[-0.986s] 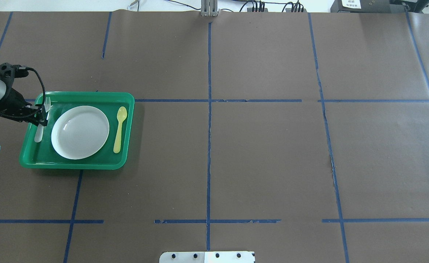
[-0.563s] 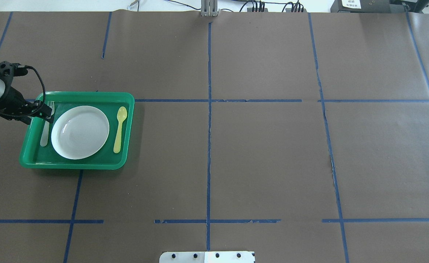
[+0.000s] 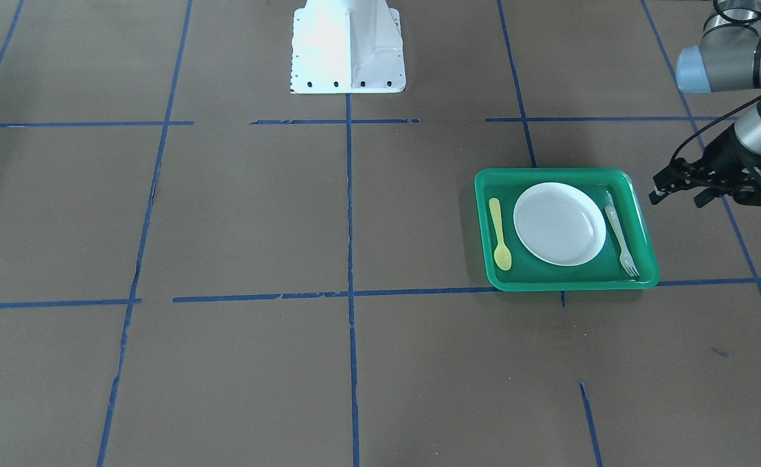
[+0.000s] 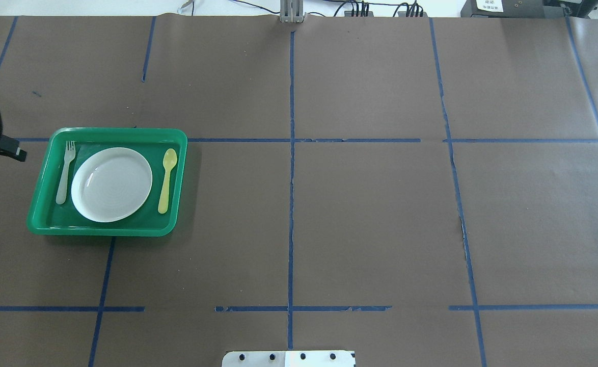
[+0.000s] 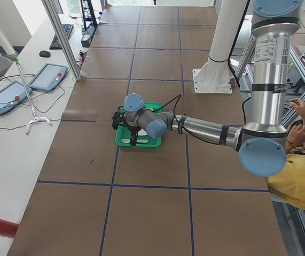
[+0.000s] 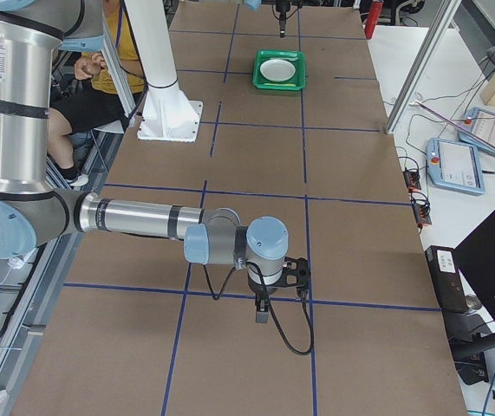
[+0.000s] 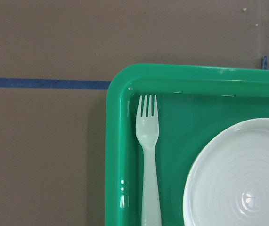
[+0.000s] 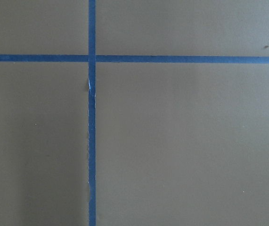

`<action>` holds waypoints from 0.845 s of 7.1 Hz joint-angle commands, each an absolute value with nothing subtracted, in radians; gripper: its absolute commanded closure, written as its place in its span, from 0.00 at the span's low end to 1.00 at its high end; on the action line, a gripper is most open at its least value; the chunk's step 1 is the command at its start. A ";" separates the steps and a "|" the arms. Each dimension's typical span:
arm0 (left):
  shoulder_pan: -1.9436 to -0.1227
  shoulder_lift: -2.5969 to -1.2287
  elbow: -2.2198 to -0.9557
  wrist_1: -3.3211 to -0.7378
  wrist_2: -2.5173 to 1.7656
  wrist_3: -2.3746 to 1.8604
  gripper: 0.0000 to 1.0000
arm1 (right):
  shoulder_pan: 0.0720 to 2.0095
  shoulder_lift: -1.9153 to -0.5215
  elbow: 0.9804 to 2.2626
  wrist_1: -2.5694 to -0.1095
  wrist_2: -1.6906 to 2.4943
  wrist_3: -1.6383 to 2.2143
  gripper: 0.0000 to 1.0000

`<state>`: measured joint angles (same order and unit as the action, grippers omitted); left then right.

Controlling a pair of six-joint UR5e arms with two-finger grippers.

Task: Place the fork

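Observation:
The pale plastic fork [image 4: 64,173] lies flat in the green tray [image 4: 105,232], just left of the white plate [image 4: 111,184], tines toward the far rim. It also shows in the front view [image 3: 620,239] and in the left wrist view [image 7: 149,155]. My left gripper [image 3: 677,196] is open and empty, raised outside the tray's left side, near the overhead view's left edge [image 4: 16,152]. My right gripper [image 6: 262,310] shows only in the right side view, far from the tray; I cannot tell if it is open or shut.
A yellow spoon [image 4: 166,178] lies in the tray right of the plate. The robot's white base [image 3: 348,45] stands at the table's near edge. Blue tape lines cross the brown table cover. A seated person [image 5: 302,160] is beside the table near the robot.
My left gripper has let go of the fork and drawn back to the left, out of the tray. The fork now lies free beside the plate.

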<state>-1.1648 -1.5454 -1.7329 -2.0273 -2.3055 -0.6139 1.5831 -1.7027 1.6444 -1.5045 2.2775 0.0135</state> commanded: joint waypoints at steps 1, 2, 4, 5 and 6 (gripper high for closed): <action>-1.375 -1.502 -1.743 -1.886 -2.298 -0.240 0.00 | 1.583 -1.703 1.644 -1.503 2.278 0.014 0.00; -1.484 -1.503 -1.738 -1.768 -2.295 -0.040 0.00 | 1.583 -1.703 1.644 -1.505 2.276 0.014 0.00; -1.584 -1.467 -1.708 -1.691 -2.295 0.116 0.00 | 1.583 -1.703 1.644 -1.505 2.276 0.014 0.00; -1.609 -1.445 -1.709 -1.690 -2.305 0.112 0.00 | 1.583 -1.703 1.644 -1.505 2.276 0.014 0.00; -1.609 -1.428 -1.707 -1.698 -2.296 0.117 0.00 | 1.583 -1.703 1.644 -1.505 2.276 0.014 0.00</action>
